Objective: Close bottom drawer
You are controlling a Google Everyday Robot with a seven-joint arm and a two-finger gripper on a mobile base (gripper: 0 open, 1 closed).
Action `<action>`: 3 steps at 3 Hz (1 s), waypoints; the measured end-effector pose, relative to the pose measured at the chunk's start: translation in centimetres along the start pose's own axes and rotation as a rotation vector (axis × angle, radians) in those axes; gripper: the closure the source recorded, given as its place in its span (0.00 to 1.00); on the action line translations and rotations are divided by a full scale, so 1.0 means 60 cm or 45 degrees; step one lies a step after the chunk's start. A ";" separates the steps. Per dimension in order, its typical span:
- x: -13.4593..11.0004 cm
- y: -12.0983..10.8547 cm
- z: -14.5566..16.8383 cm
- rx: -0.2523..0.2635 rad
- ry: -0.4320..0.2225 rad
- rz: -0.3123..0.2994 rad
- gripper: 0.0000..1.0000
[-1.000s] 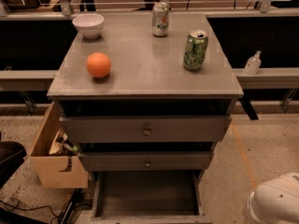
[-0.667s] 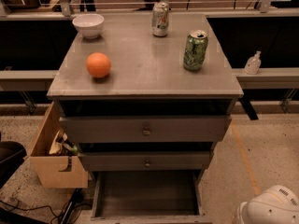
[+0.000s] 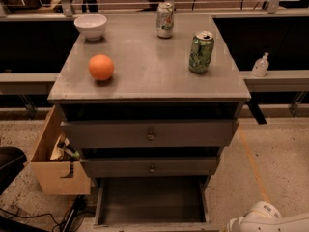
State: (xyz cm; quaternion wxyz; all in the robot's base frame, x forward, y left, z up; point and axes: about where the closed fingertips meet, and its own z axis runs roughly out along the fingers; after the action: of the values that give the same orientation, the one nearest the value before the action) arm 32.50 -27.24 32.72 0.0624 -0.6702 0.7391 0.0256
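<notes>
The bottom drawer (image 3: 150,203) of the grey cabinet (image 3: 149,62) stands pulled out, its empty tray open toward me at the bottom of the view. Its front panel runs along the frame's lower edge and its knob is out of view. Above it sit the mid-width drawer (image 3: 150,167) and the widest drawer (image 3: 149,133), each slightly out, each with a small round knob. Only the white arm (image 3: 268,220) shows, at the bottom right corner, right of the bottom drawer. The gripper is out of view.
On the cabinet top sit an orange (image 3: 101,67), a white bowl (image 3: 91,26), a green can (image 3: 201,51) and a second can (image 3: 165,19). A cardboard box (image 3: 54,158) stands on the floor left of the cabinet. A bottle (image 3: 260,65) rests on the right ledge.
The white arm has moved left and down along the bottom right corner. The drawers and the things on top have not moved.
</notes>
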 end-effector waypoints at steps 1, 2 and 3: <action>0.000 0.000 0.000 0.000 0.000 0.000 1.00; -0.007 0.010 0.028 -0.019 -0.006 -0.008 1.00; -0.027 0.022 0.114 -0.080 -0.002 -0.037 1.00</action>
State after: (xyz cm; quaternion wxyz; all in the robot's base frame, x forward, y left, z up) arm 31.72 -24.70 26.08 0.0423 -0.6824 0.7281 0.0484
